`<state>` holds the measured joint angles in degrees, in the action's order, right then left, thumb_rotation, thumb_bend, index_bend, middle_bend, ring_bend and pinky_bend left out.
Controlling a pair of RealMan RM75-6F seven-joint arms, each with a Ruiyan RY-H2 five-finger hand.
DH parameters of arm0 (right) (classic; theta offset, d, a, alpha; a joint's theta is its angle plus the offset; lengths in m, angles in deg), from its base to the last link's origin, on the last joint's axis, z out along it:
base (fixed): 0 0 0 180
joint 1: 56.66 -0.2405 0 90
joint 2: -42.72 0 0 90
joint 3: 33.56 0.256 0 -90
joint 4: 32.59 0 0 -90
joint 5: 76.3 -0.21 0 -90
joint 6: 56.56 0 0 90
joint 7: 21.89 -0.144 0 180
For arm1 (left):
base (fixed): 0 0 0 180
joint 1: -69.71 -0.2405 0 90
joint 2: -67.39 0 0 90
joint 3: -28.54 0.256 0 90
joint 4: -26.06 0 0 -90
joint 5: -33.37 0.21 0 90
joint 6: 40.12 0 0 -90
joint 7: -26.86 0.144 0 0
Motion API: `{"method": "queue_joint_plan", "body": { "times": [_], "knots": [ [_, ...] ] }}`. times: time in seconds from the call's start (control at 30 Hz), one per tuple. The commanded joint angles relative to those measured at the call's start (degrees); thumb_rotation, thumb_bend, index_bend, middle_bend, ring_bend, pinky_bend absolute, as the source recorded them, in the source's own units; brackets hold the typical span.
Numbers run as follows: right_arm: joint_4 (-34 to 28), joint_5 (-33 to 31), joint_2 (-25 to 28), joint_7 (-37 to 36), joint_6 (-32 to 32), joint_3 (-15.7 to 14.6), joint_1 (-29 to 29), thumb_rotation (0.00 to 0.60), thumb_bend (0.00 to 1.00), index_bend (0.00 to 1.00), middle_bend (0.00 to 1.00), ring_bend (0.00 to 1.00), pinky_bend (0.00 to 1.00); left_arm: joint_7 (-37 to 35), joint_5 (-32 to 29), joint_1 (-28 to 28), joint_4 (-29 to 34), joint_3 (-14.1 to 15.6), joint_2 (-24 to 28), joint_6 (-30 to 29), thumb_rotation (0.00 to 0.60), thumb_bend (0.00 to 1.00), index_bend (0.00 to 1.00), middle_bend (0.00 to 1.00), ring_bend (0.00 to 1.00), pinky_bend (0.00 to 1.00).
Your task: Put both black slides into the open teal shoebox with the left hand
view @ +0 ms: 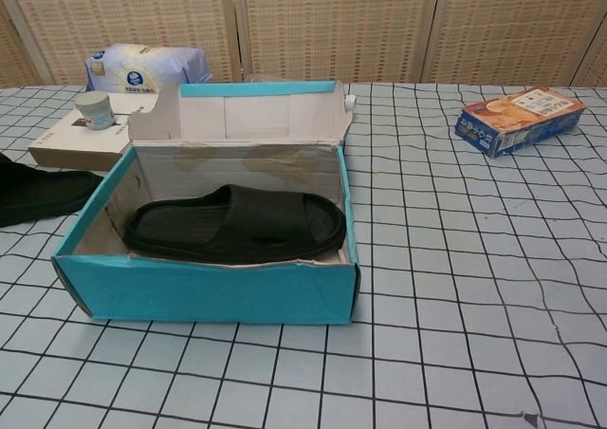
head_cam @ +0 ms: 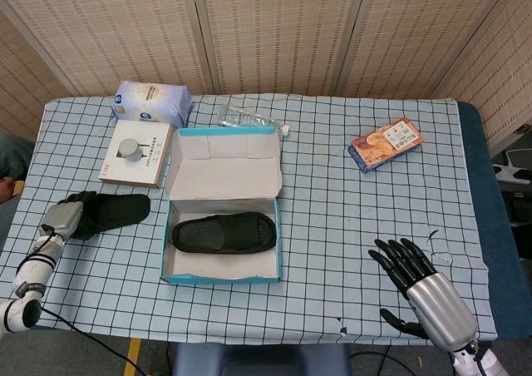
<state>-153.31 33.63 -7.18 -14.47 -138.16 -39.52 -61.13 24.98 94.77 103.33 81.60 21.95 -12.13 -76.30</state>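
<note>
While one black rubber slide [head_cam: 223, 232] lies flat inside the open teal cardboard shoebox [head_cam: 221, 271], my left hand [head_cam: 65, 219] grips the strap end of the second black slide [head_cam: 116, 210] on the table [head_cam: 332, 226]; my right hand [head_cam: 420, 289] rests spread, holding nothing.

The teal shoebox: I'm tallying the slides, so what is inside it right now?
One black slide lies flat in the teal shoebox. The floor under it is covered and cannot be seen. The second slide is outside on the table, with the left hand at its end.
</note>
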Motion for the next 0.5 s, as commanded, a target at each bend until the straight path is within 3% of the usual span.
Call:
{"method": "queue_joint_plan", "body": {
  "times": [0.03,0.13,0.5],
  "knots": [
    [0.08,-0.12,0.00,-0.02,-0.07,-0.04,0.07,0.590,0.16,0.00,0.00,0.00,0.00,-1.72,1.32,-0.61,-2.54,-0.18,-1.87,-1.63,0.600,0.41,0.39,0.39,0.34,0.46],
    [0.03,-0.16,0.09,-0.05,-0.13,-0.08,0.13,0.589,0.16,0.00,0.00,0.00,0.00,-2.14,2.12,-0.99,-4.27,-0.16,-3.00,-2.84,0.600,0.44,0.49,0.52,0.45,0.54],
    [-0.08,-0.84,-0.14,-0.02,0.90,-0.04,-0.30,0.588,0.16,0.00,0.00,0.00,0.00,-5.60,6.59,-3.35,-4.69,-0.85,-3.31,-11.38,0.600,0.48,0.63,0.65,0.58,0.67]
  ]
}}
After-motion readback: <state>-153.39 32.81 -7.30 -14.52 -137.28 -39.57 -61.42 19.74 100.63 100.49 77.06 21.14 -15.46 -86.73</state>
